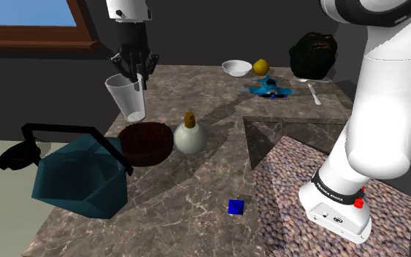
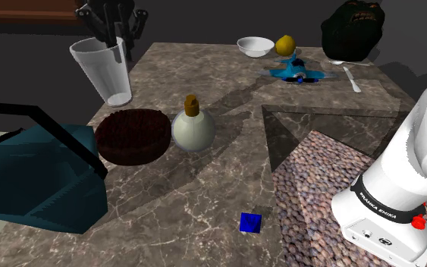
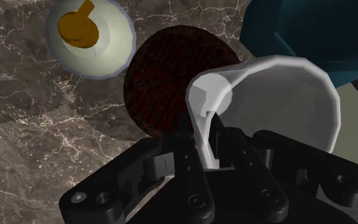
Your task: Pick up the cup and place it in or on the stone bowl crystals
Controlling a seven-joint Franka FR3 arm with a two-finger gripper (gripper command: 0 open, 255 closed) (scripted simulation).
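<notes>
Veined brown marble tops the desk point(image 1: 218, 168). At its left edge the translucent white cup point(image 1: 127, 98) is upright, and the claw point(image 1: 133, 75) comes down from above with its 2 fingers clamped on the cup's rim wall. Just beside the cup sits the dark red-brown bowl point(image 1: 145, 142), with a pale round flask point(image 1: 190, 136) with an amber stopper next to it.

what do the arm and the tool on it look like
The arm is white with thick rounded links. A dark band with white lettering rings it near the base, beside a small red knob. The tool is all black and blocky, with round screw holes on its body.
</notes>
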